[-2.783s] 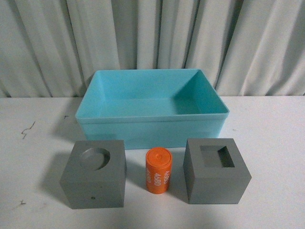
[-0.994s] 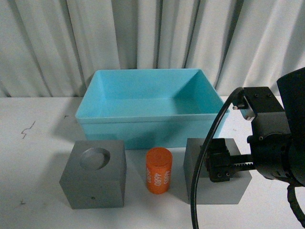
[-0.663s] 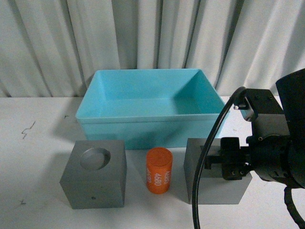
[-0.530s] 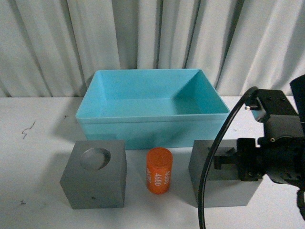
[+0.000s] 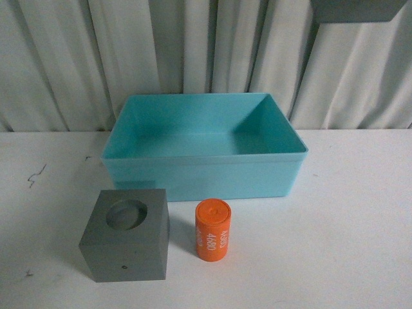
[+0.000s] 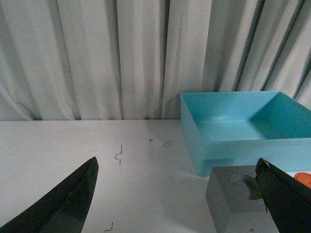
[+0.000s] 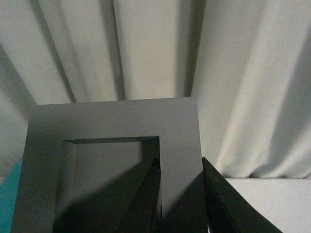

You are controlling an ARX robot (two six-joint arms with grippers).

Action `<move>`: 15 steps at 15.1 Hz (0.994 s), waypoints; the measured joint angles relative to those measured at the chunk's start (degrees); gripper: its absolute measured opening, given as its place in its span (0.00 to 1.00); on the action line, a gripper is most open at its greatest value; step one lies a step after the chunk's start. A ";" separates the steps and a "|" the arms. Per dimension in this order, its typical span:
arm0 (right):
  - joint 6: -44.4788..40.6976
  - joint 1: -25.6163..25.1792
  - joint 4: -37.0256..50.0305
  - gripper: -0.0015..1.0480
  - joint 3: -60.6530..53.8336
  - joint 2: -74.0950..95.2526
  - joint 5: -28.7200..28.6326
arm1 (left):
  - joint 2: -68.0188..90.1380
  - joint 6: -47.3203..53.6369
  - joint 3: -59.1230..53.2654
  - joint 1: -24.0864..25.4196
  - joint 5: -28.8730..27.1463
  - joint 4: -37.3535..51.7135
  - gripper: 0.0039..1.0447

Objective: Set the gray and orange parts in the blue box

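The gray cube with the square recess [image 5: 355, 9] hangs high at the top right of the front view, only its underside showing. In the right wrist view my right gripper [image 7: 182, 194] is shut on one wall of this cube [image 7: 112, 121], one finger inside the recess and one outside. On the table in front of the blue box [image 5: 205, 177] stand the gray cube with the round recess [image 5: 125, 241] and the upright orange cylinder [image 5: 213, 230]. My left gripper [image 6: 177, 194] is open and holds nothing, hovering left of the round-recess cube [image 6: 238, 199] and the blue box [image 6: 233, 145].
Pale curtains [image 5: 193, 51] hang behind the white table [image 5: 347, 225]. Small dark marks [image 5: 35, 175] dot the tabletop at the left. A sliver of the blue box [image 7: 7, 204] shows left of the held cube in the right wrist view.
My right gripper closed on the square-recess cube and lifted it from the table, front right, up to the top edge of the front view. The arm itself has left that view.
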 joint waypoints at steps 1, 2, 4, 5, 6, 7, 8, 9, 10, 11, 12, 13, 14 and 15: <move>-0.04 1.01 -3.45 0.18 7.58 9.07 -0.15 | 0.00 0.00 0.00 0.00 0.00 0.00 0.94; 0.15 2.47 -6.88 0.18 13.77 16.98 -0.13 | 0.00 0.00 0.00 0.00 0.00 0.00 0.94; 0.68 5.11 -11.02 0.18 22.67 26.67 0.81 | 0.00 0.00 0.00 0.00 0.00 0.00 0.94; 1.88 6.58 -12.81 0.18 27.41 31.12 1.42 | 0.00 0.00 0.00 0.00 0.00 0.00 0.94; 2.80 7.32 -13.31 0.18 29.57 34.12 2.10 | 0.00 0.00 0.00 0.00 -0.02 0.00 0.94; 4.35 7.76 -14.86 0.18 30.93 37.62 3.91 | 0.00 0.00 0.00 0.00 0.00 0.00 0.94; 5.20 7.98 -16.09 0.18 31.74 40.37 5.60 | 0.00 0.00 0.00 0.00 0.00 0.00 0.94; 5.68 8.00 -16.83 0.18 32.24 42.56 7.23 | 0.00 0.00 0.00 0.00 0.00 0.02 0.94; 5.99 8.02 -17.11 0.18 32.74 43.82 8.13 | 0.00 0.00 0.00 0.00 -0.02 0.00 0.94; 6.01 8.09 -16.96 0.18 33.20 44.65 8.76 | 0.00 0.00 0.00 0.00 0.00 0.00 0.94; 6.10 8.35 -16.90 0.18 33.66 44.98 8.92 | 0.00 0.00 0.00 0.00 0.00 0.00 0.94; 6.12 8.37 -17.11 0.24 34.12 45.00 9.01 | 0.00 0.00 0.00 0.00 0.00 0.00 0.94; 6.14 8.37 -17.16 0.34 34.60 45.03 9.33 | 0.00 0.00 0.00 0.00 0.00 0.00 0.94; 6.23 8.37 -16.26 0.45 34.69 44.98 9.64 | 0.00 0.00 0.00 0.00 0.00 0.00 0.94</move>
